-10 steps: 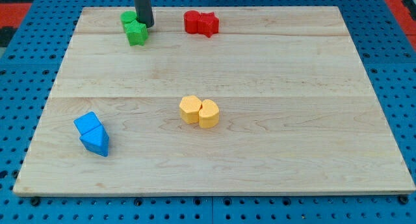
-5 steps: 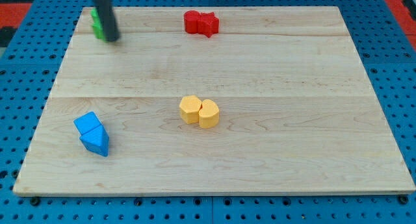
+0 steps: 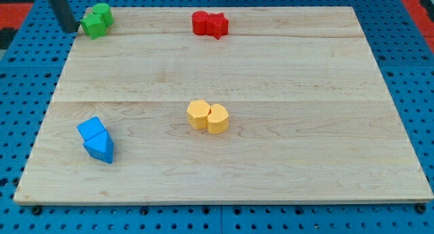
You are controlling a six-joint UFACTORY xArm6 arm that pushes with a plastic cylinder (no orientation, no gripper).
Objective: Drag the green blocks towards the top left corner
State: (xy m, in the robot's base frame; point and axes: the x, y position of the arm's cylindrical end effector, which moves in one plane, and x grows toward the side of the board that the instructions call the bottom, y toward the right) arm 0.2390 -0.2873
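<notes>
Here, the two small green wooden blocks (image 3: 96, 20) sit touching each other in the upper left of the frame, right at the top left corner of the pale wooden board (image 3: 271, 71); their exact shapes are hard to make out. My tip (image 3: 70, 29) is just to their left, off the board's edge over the blue pegboard (image 3: 20, 91). There is no pincer to spread or press; the rod only pushes. I judge the blocks light, rigid and quick to slide, so contact belongs low on a flat side, centred. No containers show. The red pair (image 3: 209, 24) lies at upper centre, the yellow pair (image 3: 208, 116) mid-frame, the blue pair (image 3: 96, 140) lower left.
</notes>
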